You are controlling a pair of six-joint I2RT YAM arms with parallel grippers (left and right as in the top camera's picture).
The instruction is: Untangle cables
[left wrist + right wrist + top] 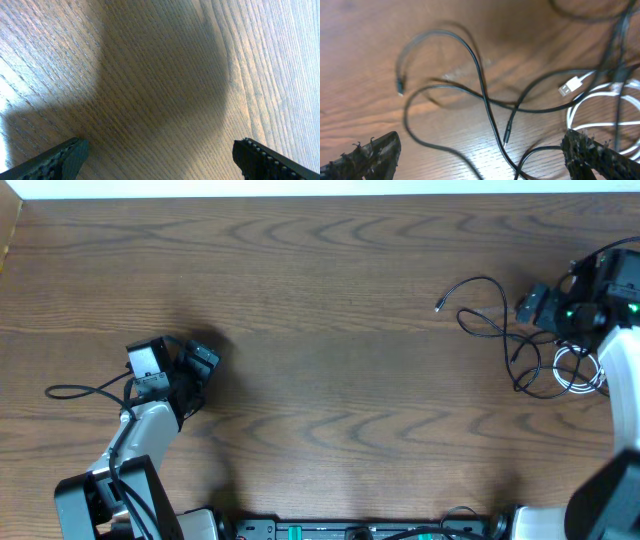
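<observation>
A thin black cable (pixel 487 302) loops over the wooden table at the right, crossing a coiled white cable (pixel 578 368). In the right wrist view the black cable (pixel 482 90) curls across itself, and the white cable's USB plug (pixel 570 86) lies at the right. My right gripper (pixel 535 304) hovers over this tangle, open, with black strands between its fingers (pixel 592 150) but nothing clamped. My left gripper (pixel 200 365) sits far to the left, open above bare wood (pixel 160 100), away from both cables.
A black lead (pixel 75 390) trails from the left arm toward the table's left side. The wooden tabletop (pixel 330 310) stretches between the two arms. The table's far edge (pixel 320 196) runs along the top.
</observation>
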